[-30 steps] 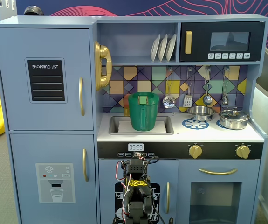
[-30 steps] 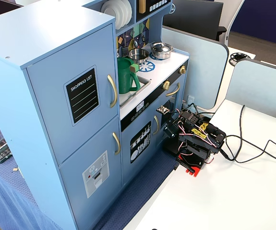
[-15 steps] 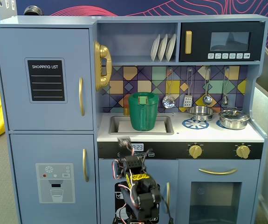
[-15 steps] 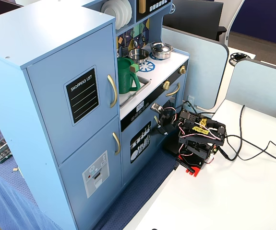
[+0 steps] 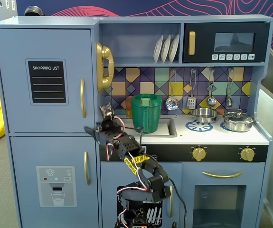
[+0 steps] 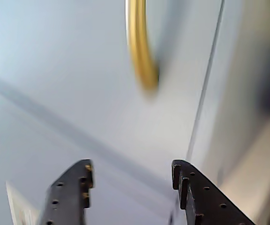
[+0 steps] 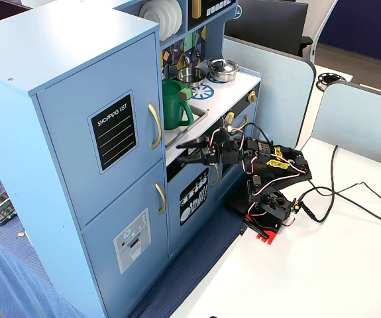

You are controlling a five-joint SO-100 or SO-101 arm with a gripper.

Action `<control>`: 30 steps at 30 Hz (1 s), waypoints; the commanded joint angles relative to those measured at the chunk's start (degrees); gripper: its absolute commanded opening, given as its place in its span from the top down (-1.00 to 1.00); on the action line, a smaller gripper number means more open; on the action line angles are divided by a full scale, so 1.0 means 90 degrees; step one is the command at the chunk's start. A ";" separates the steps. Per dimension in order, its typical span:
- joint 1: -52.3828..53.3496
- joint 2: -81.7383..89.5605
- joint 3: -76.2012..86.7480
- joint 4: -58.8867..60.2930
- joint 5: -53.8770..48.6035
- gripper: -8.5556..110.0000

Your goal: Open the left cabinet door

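Observation:
The left cabinet door [image 5: 46, 47] is light blue-grey with a black "SHOPPING LIST" panel [image 5: 46, 81] and stands closed; it also shows in the other fixed view [image 7: 77, 106]. Its vertical gold handle [image 5: 82, 98] is on its right edge, and its lower end shows blurred in the wrist view [image 6: 142, 56]. My gripper [image 5: 90, 131] is open and empty. It is just below and right of that handle, level with the seam between the upper and lower doors, close to the door face. The wrist view shows both fingertips [image 6: 84, 171] apart below the handle.
The lower blue door with a water-dispenser panel [image 5: 56, 186] and its own gold handle [image 5: 86, 167] is below. A green pitcher [image 5: 145, 113] stands in the sink to the right of the arm. A gold phone [image 5: 104, 66] hangs beside the upper door. Cables [image 7: 349, 199] lie on the white table.

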 commanded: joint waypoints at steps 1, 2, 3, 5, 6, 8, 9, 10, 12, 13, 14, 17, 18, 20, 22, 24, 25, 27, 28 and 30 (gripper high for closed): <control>-0.0146 -0.0615 -0.1191 -0.0615 -0.0068 0.55; -0.0137 -0.0762 -0.1348 -0.0684 -0.0078 0.55; -0.0127 -0.0918 -0.1514 -0.0762 -0.0078 0.56; -0.0117 -0.1211 -0.1816 -0.0869 -0.0117 0.56; -0.0117 -0.1348 -0.1963 -0.0918 -0.0117 0.56; -0.0127 -0.1621 -0.2256 -0.0937 -0.0156 0.56; -0.0137 -0.1768 -0.2402 -0.0957 -0.0186 0.56; -0.0146 -0.1914 -0.2559 -0.0986 -0.0186 0.56; -0.0166 -0.2207 -0.2891 -0.1025 -0.0205 0.56; -0.0205 -0.2344 -0.3047 -0.1055 -0.0205 0.56; -0.0254 -0.2461 -0.3174 -0.1084 -0.0234 0.56; -0.0566 -0.2676 -0.3418 -0.1084 -0.0342 0.55; -0.0684 -0.2686 -0.3408 -0.1064 -0.0410 0.55; -0.0918 -0.2549 -0.3301 -0.0957 -0.0449 0.55; -0.1201 -0.2373 -0.3125 -0.0869 -0.0557 0.55; -0.1475 -0.2227 -0.2998 -0.0820 -0.0684 0.55; -0.1582 -0.2158 -0.2969 -0.0732 -0.0742 0.55; -0.1777 -0.2002 -0.2861 -0.0693 -0.0850 0.56; -0.1875 -0.1904 -0.2783 -0.0693 -0.0879 0.56; -0.2012 -0.1689 -0.2627 -0.0654 -0.0889 0.56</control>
